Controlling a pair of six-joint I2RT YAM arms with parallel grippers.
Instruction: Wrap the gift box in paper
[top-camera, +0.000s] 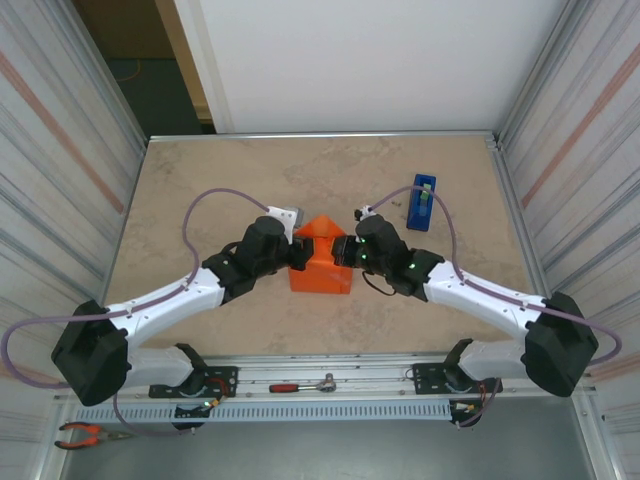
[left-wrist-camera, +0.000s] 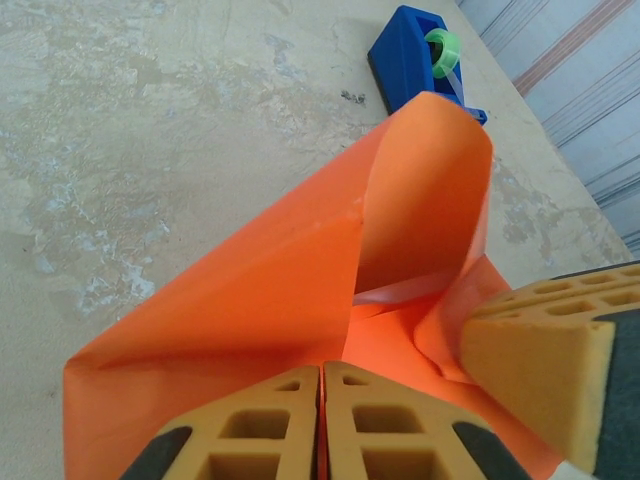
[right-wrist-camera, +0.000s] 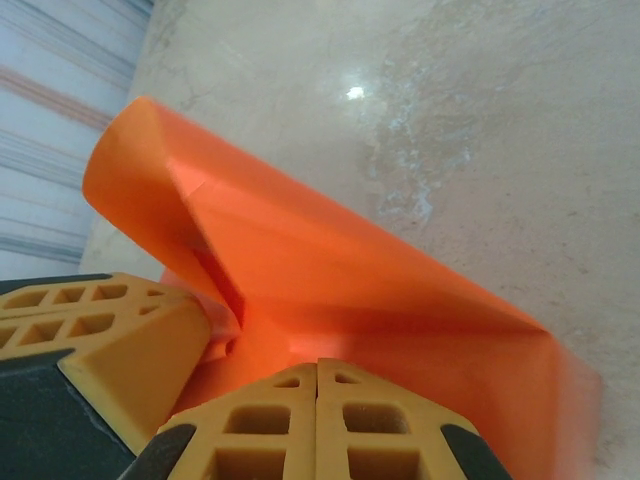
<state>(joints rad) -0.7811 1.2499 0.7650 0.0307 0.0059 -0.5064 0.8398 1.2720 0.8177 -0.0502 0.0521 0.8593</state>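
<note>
Two hands (left-wrist-camera: 321, 372) (right-wrist-camera: 318, 366), apparently on paper (top-camera: 322, 270); dispenser (top-camera: 421, 203) beyond.

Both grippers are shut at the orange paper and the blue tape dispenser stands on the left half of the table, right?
No, the blue tape dispenser stands on the right half of the table, as the top external view shows. The rest holds.

Left end effector (left-wrist-camera: 321, 372), right end effector (right-wrist-camera: 318, 368) (facing inward): jaws seemingly together.
</note>
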